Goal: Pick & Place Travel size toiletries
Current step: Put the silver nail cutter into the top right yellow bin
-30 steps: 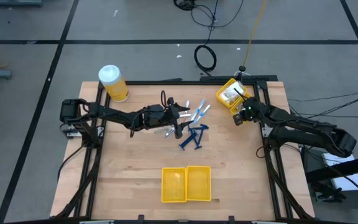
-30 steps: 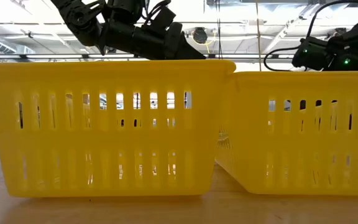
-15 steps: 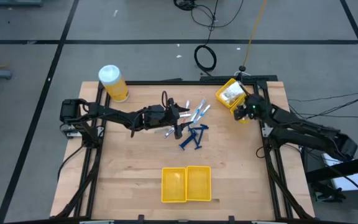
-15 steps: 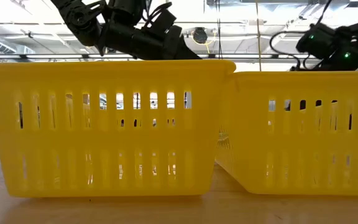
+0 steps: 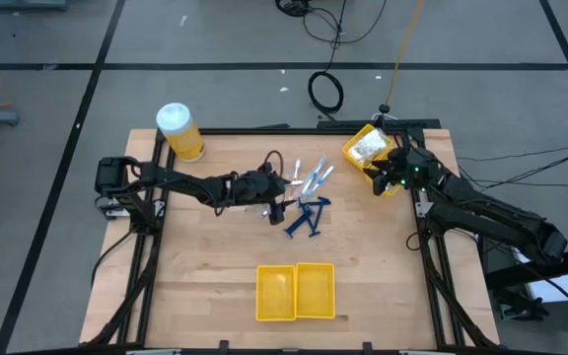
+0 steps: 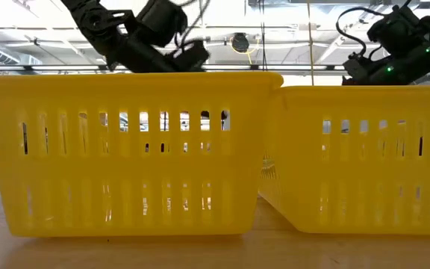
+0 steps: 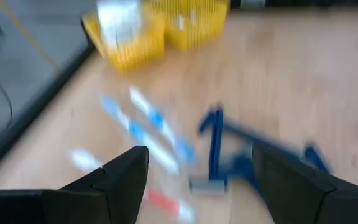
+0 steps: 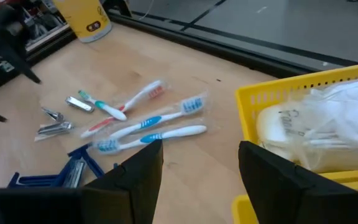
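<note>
The toiletries lie loose at the table's middle: dark blue razors [image 5: 306,216] [image 7: 229,149], white and light-blue toothbrushes [image 5: 314,177] [image 8: 148,127], and small silvery clippers [image 8: 55,121]. My left gripper [image 5: 280,201] [image 7: 197,186] is open just above the left side of this pile, with a razor head below its fingers; the view is blurred. My right gripper [image 5: 383,183] [image 8: 201,180] is open and holds nothing. It hovers beside the yellow bin [image 5: 368,148] [image 8: 291,106] at the far right corner, in which clear packets [image 8: 328,124] lie.
A yellow two-compartment bin [image 5: 296,292] [image 6: 125,149] stands near the table's near edge and blocks most of the low view. The big yellow jar with a white lid [image 5: 178,130] [image 8: 82,18] stands at the far left corner. Bare wood lies between pile and near bin.
My left gripper has moved lower over the pile, and its wrist has turned; it stays open. My right gripper has risen and moved slightly toward the far edge beside the corner bin. The toiletries have not moved.
</note>
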You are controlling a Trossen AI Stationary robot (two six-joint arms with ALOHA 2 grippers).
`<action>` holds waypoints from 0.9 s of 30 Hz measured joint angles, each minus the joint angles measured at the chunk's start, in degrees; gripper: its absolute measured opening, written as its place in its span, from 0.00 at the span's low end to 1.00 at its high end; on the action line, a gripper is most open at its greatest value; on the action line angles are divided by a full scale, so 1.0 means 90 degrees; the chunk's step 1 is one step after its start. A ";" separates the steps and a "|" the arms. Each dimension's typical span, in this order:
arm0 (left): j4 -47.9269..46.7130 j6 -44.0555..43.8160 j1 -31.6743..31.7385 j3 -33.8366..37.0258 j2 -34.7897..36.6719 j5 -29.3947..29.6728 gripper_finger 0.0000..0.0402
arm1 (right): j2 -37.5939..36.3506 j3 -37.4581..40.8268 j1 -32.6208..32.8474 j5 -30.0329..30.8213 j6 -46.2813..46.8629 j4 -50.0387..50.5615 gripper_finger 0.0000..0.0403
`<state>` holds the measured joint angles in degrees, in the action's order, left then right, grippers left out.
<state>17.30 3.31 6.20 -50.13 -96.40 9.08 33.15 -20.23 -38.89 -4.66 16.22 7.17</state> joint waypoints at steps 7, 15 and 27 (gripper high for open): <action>-0.1974 -0.0661 0.0000 0.0000 0.0000 0.0027 0.68 | 0.0002 0.0000 0.0000 -0.0002 -0.0002 0.0006 0.49; -0.4111 -0.1536 0.0007 0.0002 0.0000 0.0353 0.68 | 0.0002 0.0000 0.0000 -0.0006 -0.0002 0.0013 0.49; -0.4490 -0.0971 0.0122 0.0054 -0.0010 0.0343 0.68 | 0.0004 0.0000 0.0000 -0.0013 -0.0002 0.0081 0.49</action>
<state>-23.11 -5.43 7.29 -49.65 -96.49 12.17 33.19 -20.23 -38.89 -4.78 16.21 7.90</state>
